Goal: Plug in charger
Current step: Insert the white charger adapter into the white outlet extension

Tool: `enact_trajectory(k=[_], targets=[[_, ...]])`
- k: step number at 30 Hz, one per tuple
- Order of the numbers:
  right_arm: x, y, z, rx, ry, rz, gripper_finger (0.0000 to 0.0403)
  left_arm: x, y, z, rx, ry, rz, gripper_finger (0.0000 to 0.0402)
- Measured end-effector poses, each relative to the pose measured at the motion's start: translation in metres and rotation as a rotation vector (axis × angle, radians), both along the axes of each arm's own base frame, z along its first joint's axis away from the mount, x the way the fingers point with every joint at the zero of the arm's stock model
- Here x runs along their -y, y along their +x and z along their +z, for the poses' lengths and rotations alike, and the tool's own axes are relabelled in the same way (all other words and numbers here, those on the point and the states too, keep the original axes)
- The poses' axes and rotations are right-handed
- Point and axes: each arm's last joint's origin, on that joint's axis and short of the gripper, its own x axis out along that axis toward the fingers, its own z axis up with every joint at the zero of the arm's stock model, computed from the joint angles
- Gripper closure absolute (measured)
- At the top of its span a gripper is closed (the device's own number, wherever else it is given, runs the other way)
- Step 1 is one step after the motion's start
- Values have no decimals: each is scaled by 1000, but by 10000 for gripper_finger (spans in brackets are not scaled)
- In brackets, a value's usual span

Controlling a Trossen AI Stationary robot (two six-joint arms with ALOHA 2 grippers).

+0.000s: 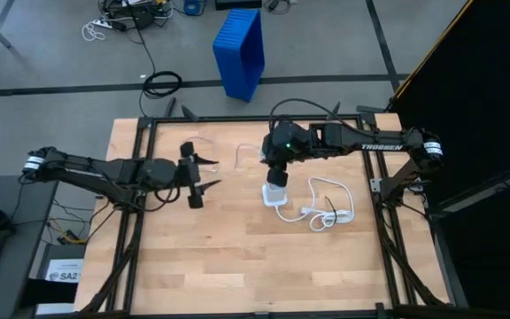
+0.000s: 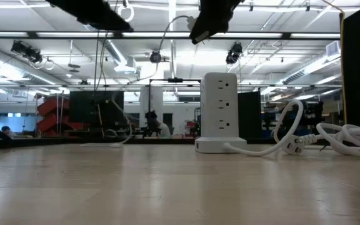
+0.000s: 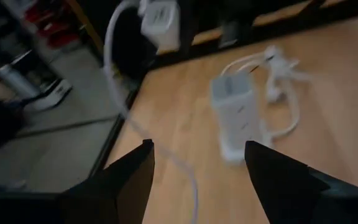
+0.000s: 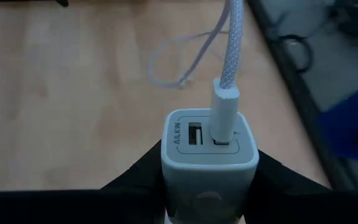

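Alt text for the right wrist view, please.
The right gripper holds a pale grey charger between its dark fingers, a braided white cable plugged into one of its two ports. Below lies the wooden table, blurred.

Left tool (image 3: pixel 197 163), fingers spread, faces a white power tower (image 3: pixel 235 118) on the table (image 3: pixel 328 99).

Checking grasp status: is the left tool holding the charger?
No, the left tool is open and empty; the right tool grips the charger.
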Motion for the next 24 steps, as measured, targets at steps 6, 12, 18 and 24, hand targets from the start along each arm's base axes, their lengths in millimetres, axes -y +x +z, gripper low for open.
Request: enact_trajectory(k=[6,12,18,24], targets=[[0,1,1,10,-16,-21,289,5,26,-19,-57,5,-74,167],[-4,5,6,65,-72,36,289,3,48,-43,-144,14,-55,168],[-11,8,8,99,-3,161,289,-5,60,-40,-51,19,-57,168],[-15,8,-4,80,99,232,289,-16,63,-27,61,67,-119,168]])
